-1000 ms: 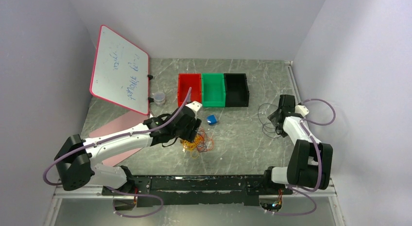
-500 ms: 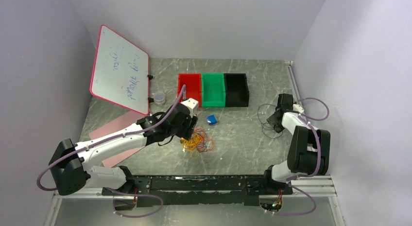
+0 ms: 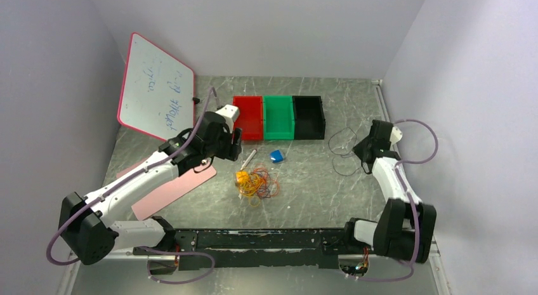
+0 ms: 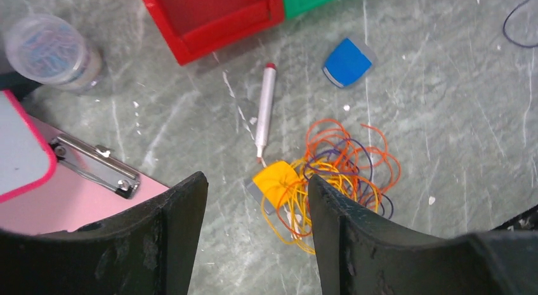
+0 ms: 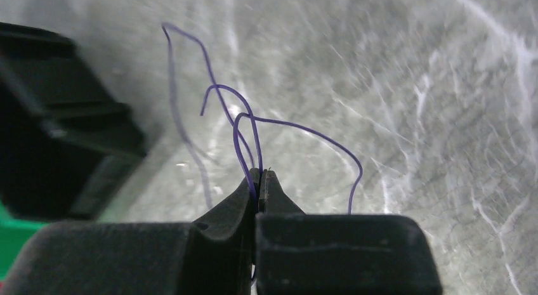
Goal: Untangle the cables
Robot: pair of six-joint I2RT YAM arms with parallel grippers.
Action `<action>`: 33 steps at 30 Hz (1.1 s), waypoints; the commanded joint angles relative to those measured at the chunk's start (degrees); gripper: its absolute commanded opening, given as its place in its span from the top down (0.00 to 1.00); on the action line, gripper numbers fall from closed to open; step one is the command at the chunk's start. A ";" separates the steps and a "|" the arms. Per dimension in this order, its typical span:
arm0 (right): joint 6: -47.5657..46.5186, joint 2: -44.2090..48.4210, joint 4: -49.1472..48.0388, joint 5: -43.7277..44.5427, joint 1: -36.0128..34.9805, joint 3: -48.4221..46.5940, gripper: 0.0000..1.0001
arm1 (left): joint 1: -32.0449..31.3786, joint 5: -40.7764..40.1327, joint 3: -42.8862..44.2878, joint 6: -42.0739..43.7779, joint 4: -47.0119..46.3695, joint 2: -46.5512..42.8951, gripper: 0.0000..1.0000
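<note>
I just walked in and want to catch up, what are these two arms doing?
The right gripper is shut on a thin purple cable, pinched off to the right, apart from the rest. The left gripper hangs open in the air beside the tangle of orange and yellow cables, holding nothing. A marker lies next to that tangle.

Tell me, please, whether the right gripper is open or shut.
Shut: the right gripper has its jaws pressed together on a thin purple cable, seen in its wrist view.
</note>
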State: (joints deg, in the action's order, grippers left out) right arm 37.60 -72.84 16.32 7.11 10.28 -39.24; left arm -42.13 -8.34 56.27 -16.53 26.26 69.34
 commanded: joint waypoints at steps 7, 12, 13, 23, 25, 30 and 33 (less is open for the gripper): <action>-5.04 13.02 4.91 -3.45 0.18 -13.49 1.00 | 8.29 4.83 4.40 4.10 -0.90 0.75 0.38; -6.06 14.77 7.96 -4.62 0.09 -22.02 1.00 | 11.54 4.96 5.87 5.00 -1.62 2.33 0.40; -6.21 14.83 8.30 -4.91 0.04 -23.44 1.00 | 12.22 4.89 6.13 5.08 -1.82 2.49 0.40; -9.70 10.05 12.91 -11.26 -3.99 -36.78 1.00 | 15.63 2.80 3.18 5.59 -4.93 -0.92 0.36; -10.84 9.47 13.41 -10.64 -6.70 -38.20 1.00 | 16.57 1.64 2.12 5.03 -5.38 -2.58 0.35; -13.32 7.78 13.95 -2.36 -18.41 -40.24 1.00 | 20.24 1.27 -0.01 3.10 -4.32 -5.26 0.34; -14.44 6.48 13.49 -0.41 -23.20 -40.91 1.00 | 22.51 2.15 -1.15 1.75 -3.12 -5.97 0.35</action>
State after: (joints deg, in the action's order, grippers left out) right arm 26.24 -65.36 29.04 2.11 -8.12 -78.08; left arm -22.20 -6.09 56.77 -12.80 23.33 64.40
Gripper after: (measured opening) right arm 0.010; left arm 0.656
